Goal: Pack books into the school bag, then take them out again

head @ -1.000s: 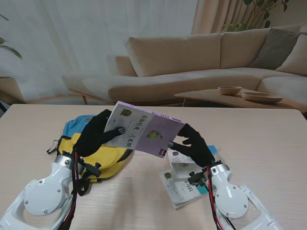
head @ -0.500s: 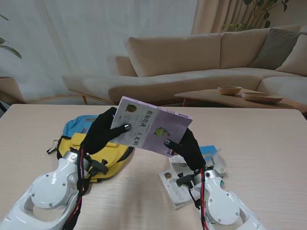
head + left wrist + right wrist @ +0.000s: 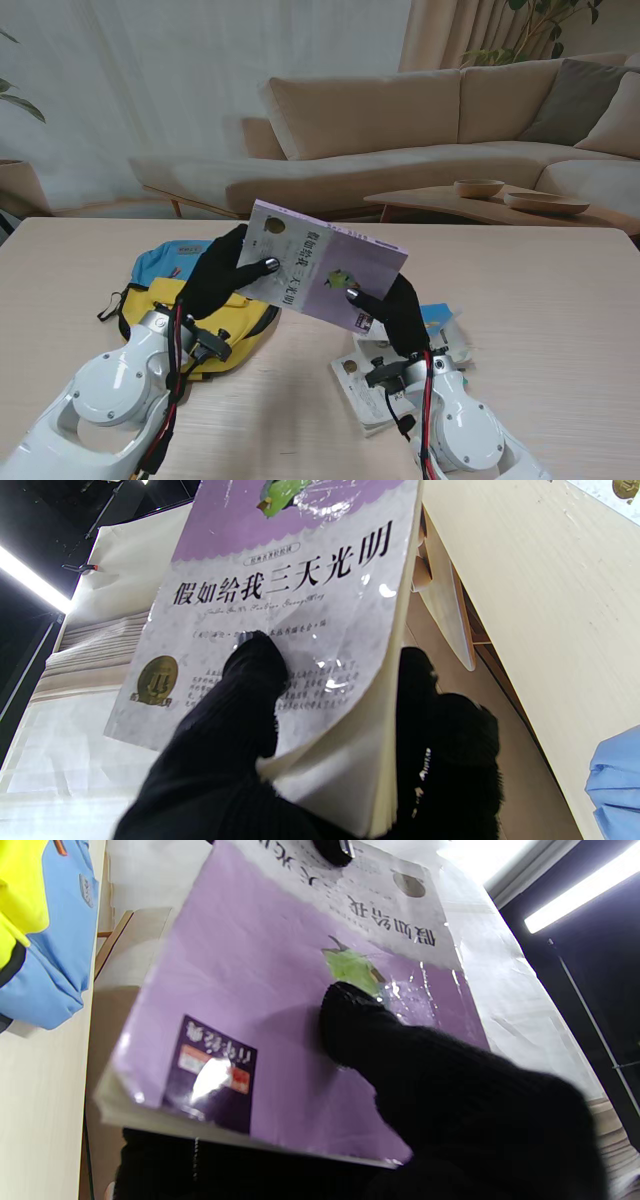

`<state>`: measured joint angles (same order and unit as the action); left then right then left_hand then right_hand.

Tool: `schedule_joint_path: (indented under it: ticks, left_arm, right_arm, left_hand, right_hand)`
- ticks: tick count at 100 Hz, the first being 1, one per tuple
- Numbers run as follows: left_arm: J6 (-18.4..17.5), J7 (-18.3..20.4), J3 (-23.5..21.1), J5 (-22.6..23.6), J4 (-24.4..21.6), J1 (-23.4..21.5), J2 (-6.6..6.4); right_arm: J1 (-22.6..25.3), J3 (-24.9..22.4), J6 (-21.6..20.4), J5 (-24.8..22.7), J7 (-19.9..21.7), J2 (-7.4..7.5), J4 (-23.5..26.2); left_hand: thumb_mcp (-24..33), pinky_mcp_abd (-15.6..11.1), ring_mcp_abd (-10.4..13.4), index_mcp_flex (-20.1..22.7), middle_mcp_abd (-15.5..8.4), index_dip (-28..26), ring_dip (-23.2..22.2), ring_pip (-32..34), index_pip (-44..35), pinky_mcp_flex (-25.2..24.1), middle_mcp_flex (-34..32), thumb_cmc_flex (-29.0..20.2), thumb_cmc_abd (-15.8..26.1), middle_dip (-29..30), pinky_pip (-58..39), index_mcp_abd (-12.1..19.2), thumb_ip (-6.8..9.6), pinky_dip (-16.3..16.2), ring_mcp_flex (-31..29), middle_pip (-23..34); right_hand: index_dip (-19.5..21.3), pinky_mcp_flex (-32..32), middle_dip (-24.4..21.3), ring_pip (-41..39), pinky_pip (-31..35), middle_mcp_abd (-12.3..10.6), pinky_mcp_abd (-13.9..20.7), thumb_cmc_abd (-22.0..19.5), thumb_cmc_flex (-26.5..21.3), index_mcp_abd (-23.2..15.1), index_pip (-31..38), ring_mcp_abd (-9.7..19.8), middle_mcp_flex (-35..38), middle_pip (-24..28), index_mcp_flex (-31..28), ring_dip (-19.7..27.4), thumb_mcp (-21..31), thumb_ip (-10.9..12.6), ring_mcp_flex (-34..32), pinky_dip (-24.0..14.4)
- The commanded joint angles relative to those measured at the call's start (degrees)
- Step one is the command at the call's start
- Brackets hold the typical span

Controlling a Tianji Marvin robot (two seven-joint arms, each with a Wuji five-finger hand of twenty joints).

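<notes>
The wooden bench (image 3: 560, 290) carries everything in reach; behind it stand a beige sofa (image 3: 420, 130) and a low table with two bowls (image 3: 480, 188).

Just beneath and beside the left hand (image 3: 215, 275) lies the school bag (image 3: 165, 300), yellow with a blue end, flat on the bench. In the right wrist view its blue and yellow fabric (image 3: 35, 935) shows off to one side of the lifted cover.

Under the right hand (image 3: 400, 310) sits a small stack of books (image 3: 385, 385), pale covers with a teal edge, partly hidden by the wrist and forearm.

Between the two hands, raised off the bench and tilted, is the purple book (image 3: 325, 275), its lilac and white cover facing the stand camera. The left hand is closed on the white end: the thumb (image 3: 255, 665) presses the front cover and the other fingers (image 3: 450, 740) lie behind the pages. The right hand is closing on the purple end, thumb (image 3: 350, 1015) on the cover by the green bird picture, remaining fingers underneath the back. The book hangs above the gap between bag and stack, touching neither.
</notes>
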<state>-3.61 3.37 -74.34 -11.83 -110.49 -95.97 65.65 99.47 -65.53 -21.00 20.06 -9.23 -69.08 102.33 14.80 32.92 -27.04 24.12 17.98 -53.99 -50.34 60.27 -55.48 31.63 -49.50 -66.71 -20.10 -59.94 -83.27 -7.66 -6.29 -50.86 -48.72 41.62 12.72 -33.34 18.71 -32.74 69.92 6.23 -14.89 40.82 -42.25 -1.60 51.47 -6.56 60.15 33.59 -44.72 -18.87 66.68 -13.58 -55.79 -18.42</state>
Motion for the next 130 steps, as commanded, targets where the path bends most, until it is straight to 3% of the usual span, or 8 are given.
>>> schedule_joint_path:
  ticks: [1, 13, 36, 47, 59, 70, 101, 130]
  left_arm:
    - [0.6, 1.1, 0.2, 0.7, -1.2, -0.8, 0.51]
    - [0.8, 1.3, -0.3, 1.5, -1.8, -1.5, 0.35]
    - [1.5, 3.0, -1.5, 2.2, -2.7, -2.9, -0.15]
    - [2.4, 4.2, -1.7, 1.9, -3.0, -3.2, -0.39]
    - [3.2, 5.8, -2.1, 1.6, -3.2, -3.6, -0.73]
    - [2.7, 5.8, -2.3, 2.8, -3.0, -3.9, -0.85]
    - [2.5, 4.9, -3.5, 7.2, -3.7, -5.4, -1.03]
    - [1.1, 4.9, -6.4, 17.6, -3.9, -7.6, -1.88]
  right_arm:
    - [0.6, 0.0, 0.1, 0.2, 2.0, -0.39, 1.3]
    - [1.5, -1.3, 2.7, 3.0, 3.2, -0.26, 2.7]
    - [3.1, -4.4, 9.8, 6.6, 4.5, -0.19, 6.2]
    - [3.6, -5.6, 12.4, 6.9, 4.5, -0.21, 7.5]
    - [3.7, -6.6, 15.1, 6.5, 3.8, -0.33, 8.4]
    - [3.4, -7.3, 17.4, 6.1, 3.3, -0.47, 8.6]
    - [2.8, -10.0, 25.2, 7.5, 2.9, -0.84, 9.8]
    - [1.5, -12.5, 28.1, 7.1, 4.3, -0.7, 8.7]
  left_hand:
    - [7.8, 0.7, -0.4, 1.3, -3.1, -2.4, 0.2, 0.6, -7.3, -0.6, 0.0, -7.3, 7.4, 0.3, -1.3, 5.2, 1.11, -1.4, -0.4, 0.7]
    - [7.2, 1.2, -2.2, 0.9, -2.7, 2.4, 2.3, -3.8, -5.9, -2.6, 0.2, -7.3, 6.5, 3.2, 1.1, 3.7, 1.58, -0.1, 1.2, -3.4]
    - [-1.0, 0.5, -3.3, -1.9, -0.9, 16.0, 6.4, -12.5, 0.5, -10.6, 5.1, -4.1, 4.0, 9.9, 6.9, 0.7, 3.13, 4.2, 8.0, -11.9]
    - [1.8, -0.1, -3.1, -2.6, -0.5, 19.5, 8.4, -16.3, 6.0, -13.9, 10.3, 4.4, 2.3, 23.1, 9.2, -0.3, 2.51, 5.4, 11.3, -9.4]
    - [13.8, -0.4, -2.1, -3.1, -0.6, 21.5, 11.5, -22.5, 13.3, -18.6, 13.7, 18.4, 1.9, 27.0, 14.0, -1.5, 2.51, 7.9, 15.7, -13.6]
    - [15.7, -0.8, -0.9, -4.7, -0.9, 23.7, 13.9, -27.5, 17.2, -22.6, 16.7, 23.6, 1.2, 30.0, 19.0, -1.5, 2.33, 10.5, 19.6, -17.7]
    - [12.5, -2.5, 1.6, -6.7, -1.8, 28.8, 17.2, -36.5, 23.2, -30.6, 22.4, 27.3, 1.5, 34.3, 31.4, -0.6, 1.96, 15.4, 27.3, -23.9]
    - [10.8, -4.6, 3.3, -3.6, -3.2, 30.4, 18.0, -40.4, 25.4, -34.0, 22.5, 27.3, 1.8, 35.4, 38.3, 1.7, 2.2, 14.9, 29.9, -26.2]
  right_hand:
    - [5.1, -2.2, 0.7, -3.6, 4.3, -0.8, -1.2, -2.3, -5.1, -8.0, 6.2, -0.9, 3.8, 1.3, -10.8, -1.8, 0.1, -0.5, -3.9, -1.9]
    - [17.1, -5.6, 4.5, -14.9, 12.4, 1.7, -5.4, -2.5, -5.5, -8.7, 5.4, -4.1, 4.5, 9.9, -14.6, -5.9, 0.9, -0.8, -6.9, -5.6]
    - [23.7, -12.9, 9.4, -21.9, 17.4, 5.6, -10.2, -1.4, -6.0, -6.1, 5.7, -7.2, 4.9, 16.1, -16.0, -7.0, 3.4, -0.3, -12.7, -6.5]
    - [24.8, -14.1, 9.8, -22.3, 17.8, 6.1, -10.8, -1.1, -6.3, -5.3, 5.6, -7.2, 5.2, 16.6, -15.8, -6.9, 3.9, -0.1, -13.6, -6.3]
    - [25.2, -15.3, 9.8, -22.0, 17.6, 6.5, -11.6, -0.7, -6.3, -4.8, 5.4, -7.5, 5.6, 16.7, -16.0, -6.6, 4.5, -0.1, -14.4, -5.8]
    - [25.9, -15.9, 10.4, -22.5, 18.0, 6.6, -12.0, -0.7, -6.4, -4.7, 5.6, -7.5, 5.6, 17.2, -16.2, -6.7, 4.7, -0.1, -15.1, -5.6]
    - [31.9, -17.2, 14.0, -26.5, 20.5, 7.5, -13.4, -1.1, -6.7, -4.1, 6.1, -7.2, 5.0, 20.5, -16.2, -8.0, 5.2, 0.7, -16.2, -5.4]
    - [32.5, -17.0, 14.2, -26.3, 20.4, 7.5, -13.5, -1.3, -6.8, -4.0, 5.8, -7.2, 4.6, 20.5, -16.1, -7.8, 5.1, 0.8, -16.1, -5.3]
